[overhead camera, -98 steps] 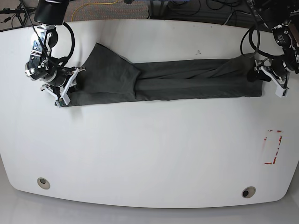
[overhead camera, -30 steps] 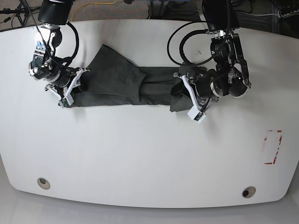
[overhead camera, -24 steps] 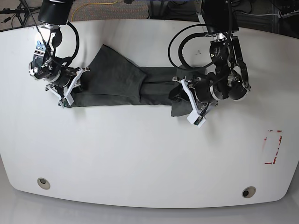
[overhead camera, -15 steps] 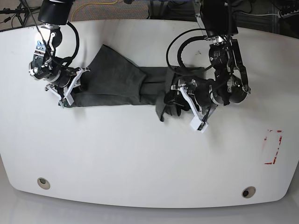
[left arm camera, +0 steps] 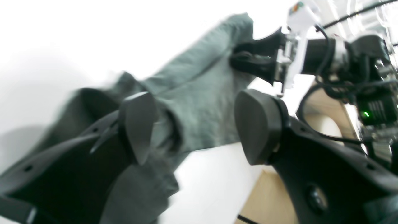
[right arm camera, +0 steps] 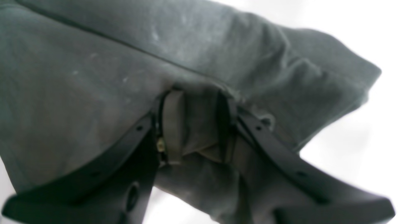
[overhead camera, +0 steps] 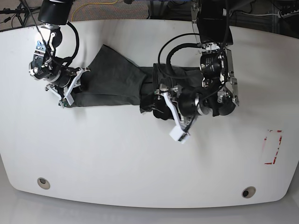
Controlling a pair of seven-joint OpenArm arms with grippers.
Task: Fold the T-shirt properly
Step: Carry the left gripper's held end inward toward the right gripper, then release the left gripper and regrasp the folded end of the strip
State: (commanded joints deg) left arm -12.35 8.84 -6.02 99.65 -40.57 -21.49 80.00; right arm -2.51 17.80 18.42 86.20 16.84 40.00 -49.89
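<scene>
**Shirt bunched along the far half of the table, one end pinned, the other carried over**

The T-shirt (overhead camera: 117,84) lies as a long, narrow, dark grey band on the white table (overhead camera: 140,163), in its far half, well short of the near edge. Its end toward the table's left edge fans out wider, with one flap pointing at the far edge.

At that end the right gripper (overhead camera: 70,88) has its jaws clamped on a bunched fold of cloth; the right wrist view shows the fabric (right arm camera: 192,124) pinched between the two black fingers (right arm camera: 171,124), with smooth cloth spread beyond them and white table at the corner.

The left gripper (overhead camera: 161,105) is near the middle of the table, over the shirt's other end, which is doubled back on the band in a crumpled heap. In the left wrist view its jaws stand well apart: one pad (left arm camera: 136,124) presses into the cloth, which drapes around and below it, while the other pad (left arm camera: 258,124) is clear of the fabric. The shirt (left arm camera: 199,93) stretches away from that pad toward the right gripper (left arm camera: 264,62), seen holding the far end.

A red-outlined mark (overhead camera: 273,147) sits near the table's right edge, well apart from the shirt.
</scene>
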